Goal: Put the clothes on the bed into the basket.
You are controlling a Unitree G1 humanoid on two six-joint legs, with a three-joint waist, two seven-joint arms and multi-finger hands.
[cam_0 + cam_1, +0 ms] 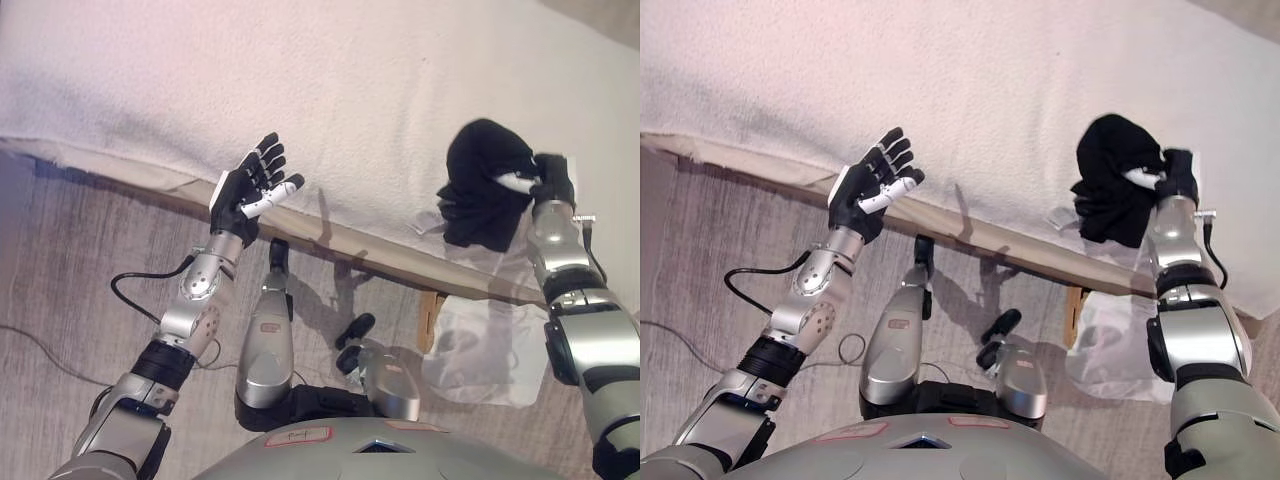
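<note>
A black garment [485, 185] hangs bunched at the bed's near edge, gripped by my right hand [545, 180], whose fingers curl into the cloth; it also shows in the right eye view [1115, 180]. My left hand [255, 185] is raised, open and empty, over the bed's edge, palm up with fingers spread. The bed [300, 70] is covered with a white textured blanket. A translucent white basket or bag [475, 345] stands on the floor below the garment, by the bed's side.
The wood-look floor [70, 250] lies in front of the bed. The bed's beige lower edge [380, 250] runs diagonally across the view. The basket's brown edge [430, 318] shows beside its white liner.
</note>
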